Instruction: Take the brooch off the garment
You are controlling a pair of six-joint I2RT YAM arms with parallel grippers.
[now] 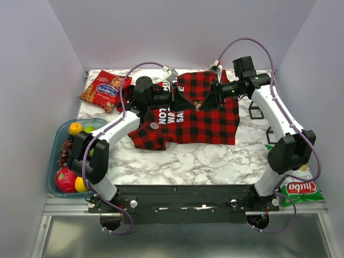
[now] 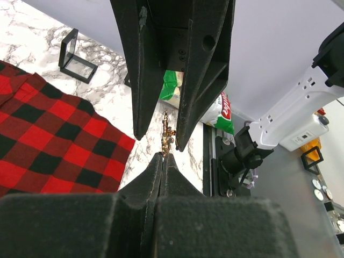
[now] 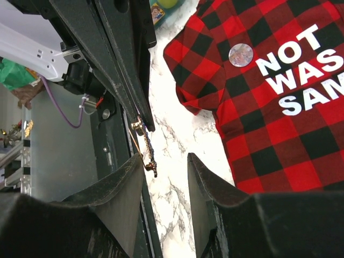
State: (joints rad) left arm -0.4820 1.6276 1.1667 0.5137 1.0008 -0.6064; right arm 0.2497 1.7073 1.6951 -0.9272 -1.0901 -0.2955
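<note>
The red-and-black checked shirt point(image 1: 199, 123) lies spread on the marble table, its white lettering facing up point(image 3: 301, 75). A small round silvery disc point(image 1: 154, 125) sits on the shirt's left sleeve, also seen in the right wrist view point(image 3: 241, 54). My left gripper point(image 1: 188, 102) is shut point(image 2: 163, 156) on the brooch, a small gold chain-like ornament point(image 2: 167, 133), and holds it above the shirt's middle. My right gripper point(image 1: 208, 101) faces it, open point(image 3: 164, 157), with the gold ornament point(image 3: 147, 148) hanging between its fingers. Both grippers are well to the right of the disc.
A red snack packet point(image 1: 106, 90) lies at the back left. A blue tray of fruit point(image 1: 60, 141) stands at the left edge. A green snack packet point(image 1: 298, 188) lies at the front right. A small black frame stand point(image 1: 257, 111) is right of the shirt.
</note>
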